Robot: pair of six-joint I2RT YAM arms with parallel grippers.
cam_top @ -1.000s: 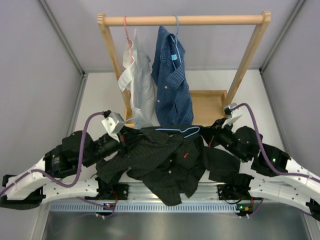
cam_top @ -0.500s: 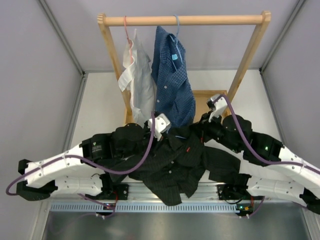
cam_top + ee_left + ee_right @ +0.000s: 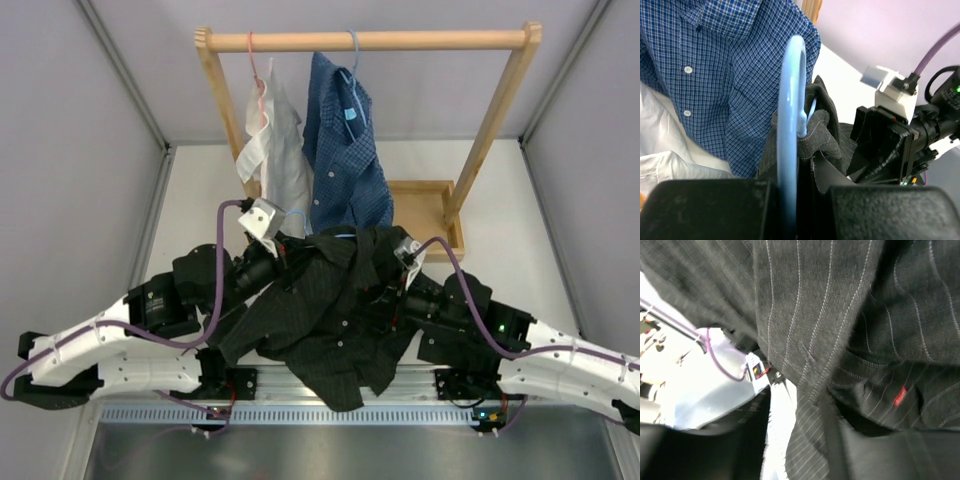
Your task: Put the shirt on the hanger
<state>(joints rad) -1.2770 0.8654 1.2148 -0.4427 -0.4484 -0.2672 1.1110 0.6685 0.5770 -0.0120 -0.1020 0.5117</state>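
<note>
We clamp the light-blue hanger (image 3: 791, 90) in our left gripper (image 3: 797, 192) while our right gripper (image 3: 800, 440) gapes, so the black shirt (image 3: 320, 310) may slide off the hanger.

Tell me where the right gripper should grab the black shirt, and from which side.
Probably the black shirt's bunched fold beside the light-blue hanger, coming from the robot's right: the left gripper clamps the hanger from the left, and the rest of the cloth hangs slack.
</note>
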